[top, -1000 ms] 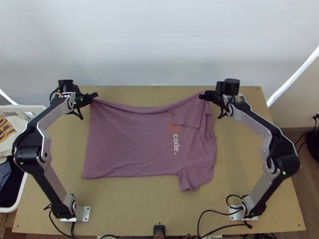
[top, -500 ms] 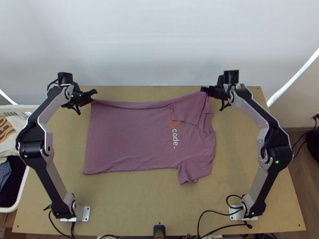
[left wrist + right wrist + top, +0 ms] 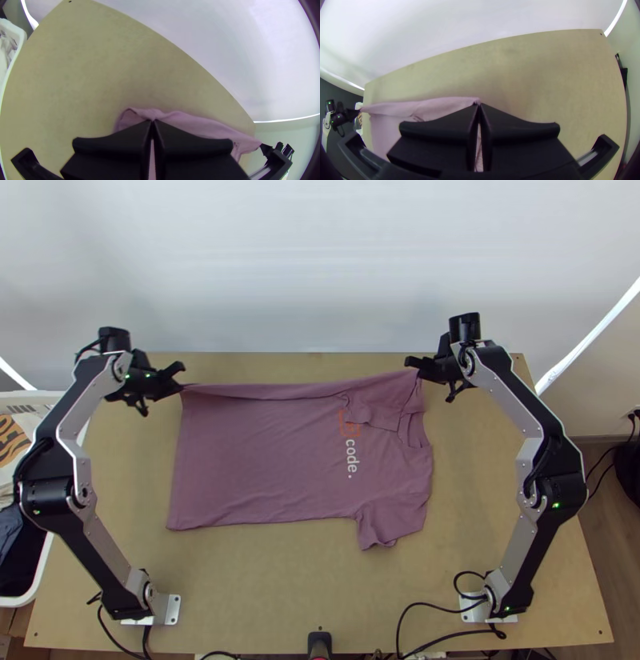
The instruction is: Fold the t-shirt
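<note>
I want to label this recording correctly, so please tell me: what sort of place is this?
Probably an indoor robot test station: two robot arms fixed to a wooden table, loose cables, and a white basket of clothes.

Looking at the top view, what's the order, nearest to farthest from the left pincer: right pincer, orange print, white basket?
1. White basket, at the table's left side.
2. Orange print, right of the t-shirt's middle.
3. Right pincer, at the t-shirt's upper right.

Bright light, soft shadows, wrist views bent (corners dark)
</note>
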You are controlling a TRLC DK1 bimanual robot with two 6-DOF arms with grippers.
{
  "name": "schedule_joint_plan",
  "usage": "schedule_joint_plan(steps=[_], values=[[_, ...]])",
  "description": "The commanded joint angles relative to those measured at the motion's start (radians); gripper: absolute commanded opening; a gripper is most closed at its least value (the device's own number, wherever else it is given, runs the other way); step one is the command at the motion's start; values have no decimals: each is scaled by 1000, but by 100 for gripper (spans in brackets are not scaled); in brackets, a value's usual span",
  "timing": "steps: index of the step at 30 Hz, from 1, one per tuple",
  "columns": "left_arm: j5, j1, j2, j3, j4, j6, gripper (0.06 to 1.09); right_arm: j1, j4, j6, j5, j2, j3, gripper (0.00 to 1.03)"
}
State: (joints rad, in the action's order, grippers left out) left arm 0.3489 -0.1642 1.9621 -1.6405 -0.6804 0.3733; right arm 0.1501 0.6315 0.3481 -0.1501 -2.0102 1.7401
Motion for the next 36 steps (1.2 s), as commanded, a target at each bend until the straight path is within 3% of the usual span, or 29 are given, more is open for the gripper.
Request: schedule_joint_plan(steps=[1, 10, 33, 34, 36], values=[[22, -28, -49, 68, -11, -13, 9, -4, 34, 17, 1, 7, 18, 3], [53, -67, -135, 200, -10, -57, 9, -4, 125, 6, 14, 16, 4, 3], [81, -106, -344, 533, 42, -105, 9, 17, 111, -26, 63, 214, -343, 3], [81, -106, -351, 542, 58, -111, 11, 19, 99, -26, 63, 225, -361, 3], [81, -107, -374, 556, 61, -131, 29, 23, 89, -29, 63, 240, -384, 6]])
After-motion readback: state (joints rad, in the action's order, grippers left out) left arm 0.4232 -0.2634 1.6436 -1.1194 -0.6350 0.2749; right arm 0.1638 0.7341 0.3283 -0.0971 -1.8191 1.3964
